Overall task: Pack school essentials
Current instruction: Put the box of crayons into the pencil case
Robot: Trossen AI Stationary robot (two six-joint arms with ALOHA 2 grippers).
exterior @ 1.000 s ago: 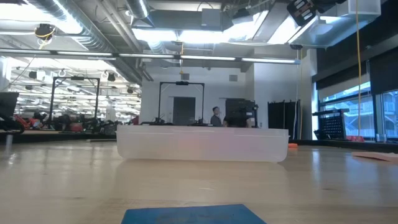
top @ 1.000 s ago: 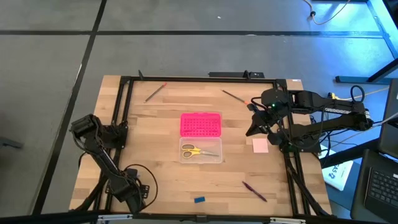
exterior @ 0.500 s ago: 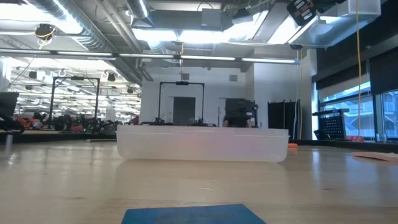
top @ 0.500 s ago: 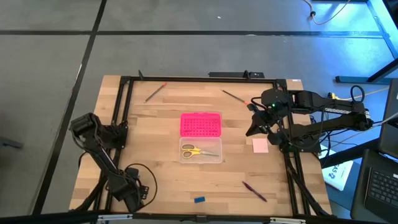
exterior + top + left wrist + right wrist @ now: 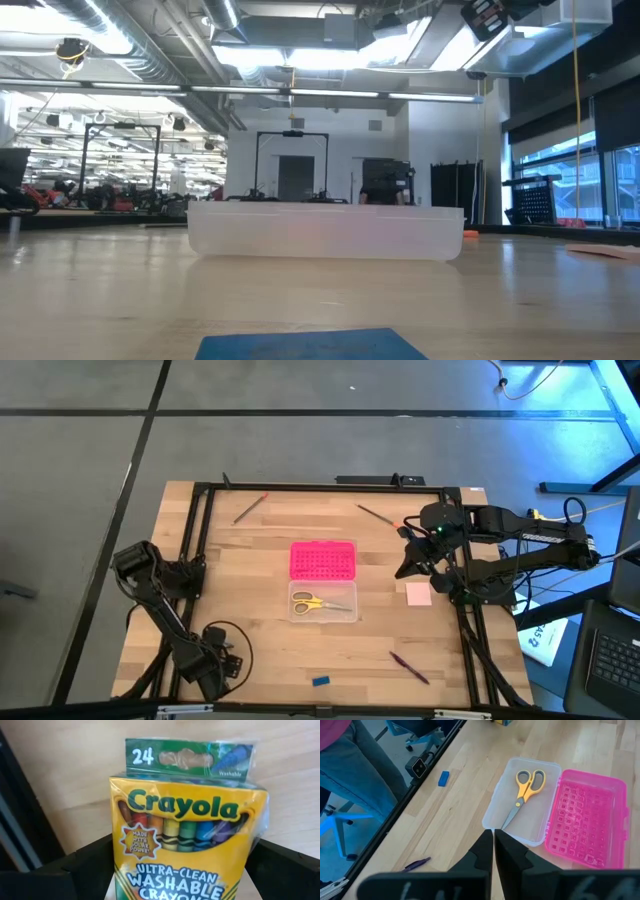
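The left hand (image 5: 175,885), fingers spread wide either side of the crayon box (image 5: 187,837), sat well apart from the clear box (image 5: 324,603), seemingly ready to grip; the right hand (image 5: 493,851) hovered pinched together.

Three pencils (image 5: 249,507), one scissors (image 5: 308,602), one eraser (image 5: 320,681).

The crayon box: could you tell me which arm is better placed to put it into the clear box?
Left. Its pincer already brackets the crayon box; the right pincer is shut and empty, well away from the crayons, off to one side of the clear box.
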